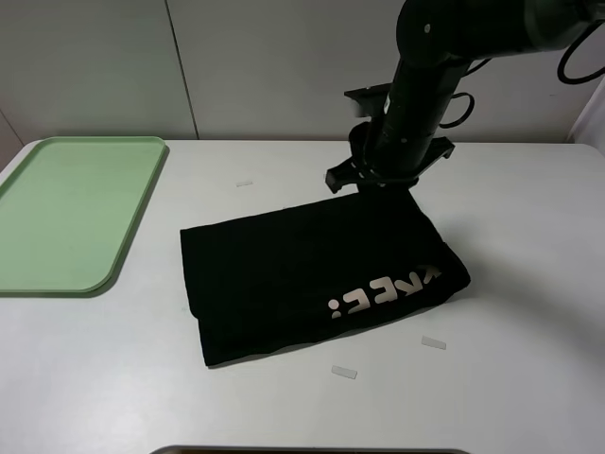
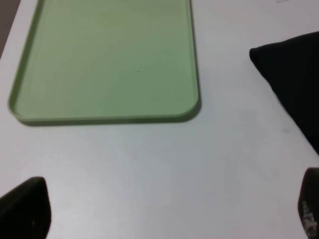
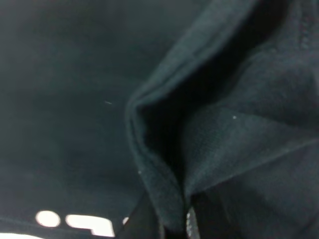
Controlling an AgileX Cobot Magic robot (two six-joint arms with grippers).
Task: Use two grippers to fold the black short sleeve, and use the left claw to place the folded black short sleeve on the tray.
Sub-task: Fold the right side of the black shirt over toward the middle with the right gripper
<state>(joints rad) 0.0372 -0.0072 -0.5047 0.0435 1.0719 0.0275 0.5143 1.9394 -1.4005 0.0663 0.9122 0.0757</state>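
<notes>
Lying folded on the white counter [image 1: 529, 246], the black short sleeve [image 1: 302, 274] is gripped at its far edge by the right gripper [image 1: 383, 183], whose fingers are closed on a ridge of cloth. The left gripper [image 2: 167, 211] is held over bare counter with its fingers [image 2: 25, 209] spread wide and nothing between them, near the pale-green tray [image 2: 194, 74], which is set apart to the shirt's left.
</notes>
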